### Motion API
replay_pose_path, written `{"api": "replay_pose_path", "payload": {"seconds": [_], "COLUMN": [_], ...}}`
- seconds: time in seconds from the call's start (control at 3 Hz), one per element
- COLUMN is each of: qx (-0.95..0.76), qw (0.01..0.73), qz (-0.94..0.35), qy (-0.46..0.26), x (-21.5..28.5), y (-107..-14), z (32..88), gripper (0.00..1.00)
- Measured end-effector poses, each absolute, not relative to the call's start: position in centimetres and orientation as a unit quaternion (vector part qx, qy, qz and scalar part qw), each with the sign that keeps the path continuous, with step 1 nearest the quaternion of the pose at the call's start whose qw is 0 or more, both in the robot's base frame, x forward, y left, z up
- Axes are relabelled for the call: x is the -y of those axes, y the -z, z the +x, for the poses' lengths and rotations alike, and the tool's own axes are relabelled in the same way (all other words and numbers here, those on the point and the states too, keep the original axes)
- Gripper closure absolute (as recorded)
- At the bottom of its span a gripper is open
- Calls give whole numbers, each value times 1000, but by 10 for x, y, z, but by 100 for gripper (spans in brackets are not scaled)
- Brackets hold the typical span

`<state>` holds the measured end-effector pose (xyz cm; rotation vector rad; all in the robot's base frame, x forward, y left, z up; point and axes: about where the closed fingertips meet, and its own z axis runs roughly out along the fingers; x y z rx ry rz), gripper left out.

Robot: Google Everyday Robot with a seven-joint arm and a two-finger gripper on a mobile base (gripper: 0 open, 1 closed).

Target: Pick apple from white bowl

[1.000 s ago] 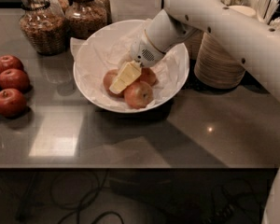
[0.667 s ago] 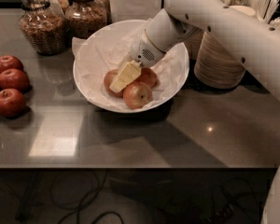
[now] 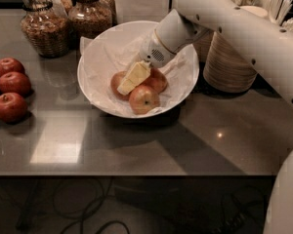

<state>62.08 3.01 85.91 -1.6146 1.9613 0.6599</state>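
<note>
In the camera view, the gripper (image 3: 132, 78) is hanging inside the white bowl (image 3: 88, 84), its tip seemingly touching the apple (image 3: 115, 84), which is lying on the bowl's left side beside two similar apples (image 3: 144, 99). I cannot tell whether the gripper is spread or clamped.

Claw (image 3: 131, 78) in white bowl (image 3: 89, 76), apparently shifted only slightly.
</note>
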Motion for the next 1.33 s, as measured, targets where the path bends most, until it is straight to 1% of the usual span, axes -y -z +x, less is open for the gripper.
{"api": "replay_pose_path", "payload": {"seconds": [1.0, 1.33], "qx": [-718, -707], "qw": [262, 286], "qz": [-593, -595], "qy": [-252, -253], "x": [-23, -17], "y": [-862, -881], "z": [632, 630], "gripper": [100, 100]}}
